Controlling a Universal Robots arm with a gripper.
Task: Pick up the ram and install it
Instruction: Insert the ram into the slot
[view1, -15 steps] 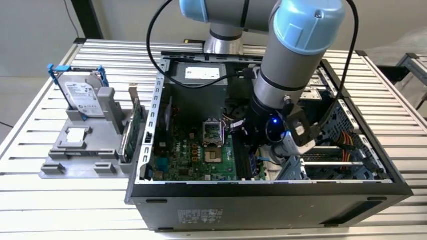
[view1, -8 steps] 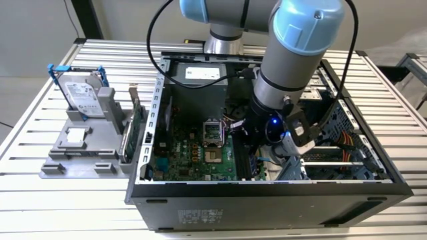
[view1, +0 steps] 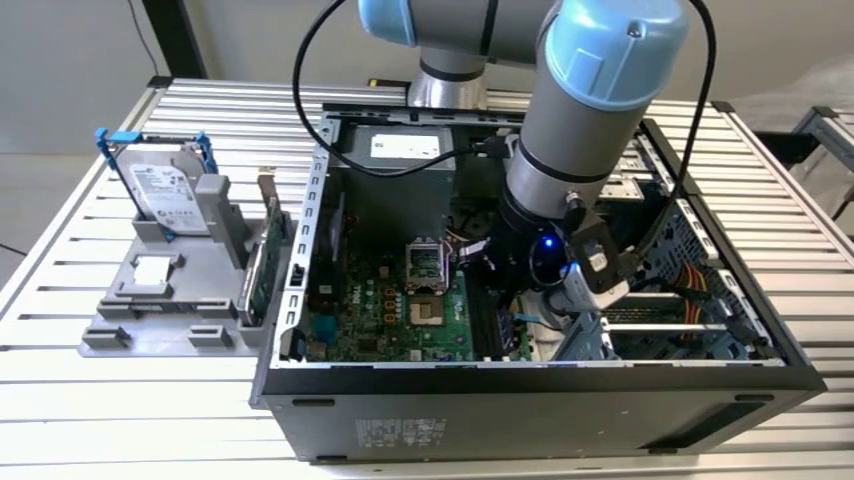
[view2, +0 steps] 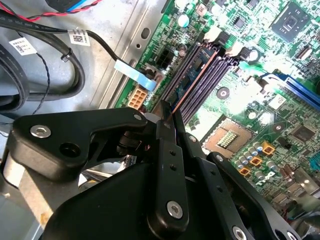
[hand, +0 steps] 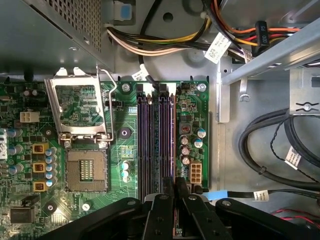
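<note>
My gripper is low inside the open computer case, over the memory slots of the green motherboard. In both wrist views its black fingers are pressed together on the thin ram. I see the ram edge-on as a narrow reddish-dark strip. It runs along the slot nearest the case's metal wall. The gripper holds the ram partway along its length, and the fingers hide that part. Whether the stick is fully seated in the slot I cannot tell.
The empty processor socket with its raised metal frame lies beside the slots. Black cables and coloured wire bundles crowd the case wall. Outside, on the exterior view's left, a grey rack holds a hard drive in a blue frame and a green card.
</note>
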